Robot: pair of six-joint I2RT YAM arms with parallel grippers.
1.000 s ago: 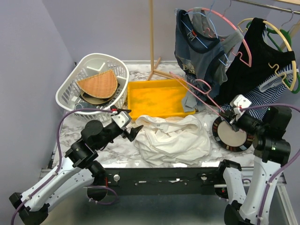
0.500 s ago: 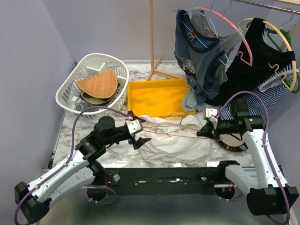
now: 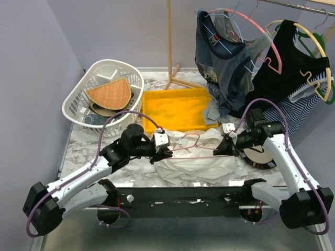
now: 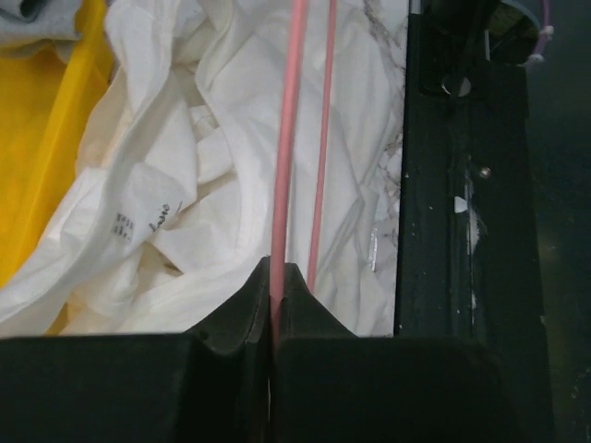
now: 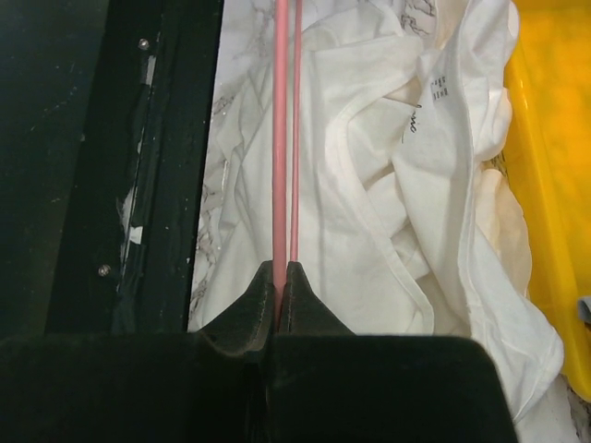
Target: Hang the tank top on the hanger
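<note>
The off-white tank top lies crumpled on the marble table, in front of the yellow tray. Just above it the slim pink wire hanger is held level, its hook toward the tray. My left gripper is shut on the hanger's left end and my right gripper is shut on its right end. In the left wrist view the hanger runs straight out of the gripper over the tank top. The right wrist view shows the same: hanger, gripper, tank top.
The yellow tray sits behind the tank top, with a white basket to its left. A wooden stand rises at the back. A blue-grey shirt and a black top hang at the right. A round disc lies by the right arm.
My right arm carried the hanger from the right side to above the tank top. My left gripper moved right and shut on the hanger's left end.
</note>
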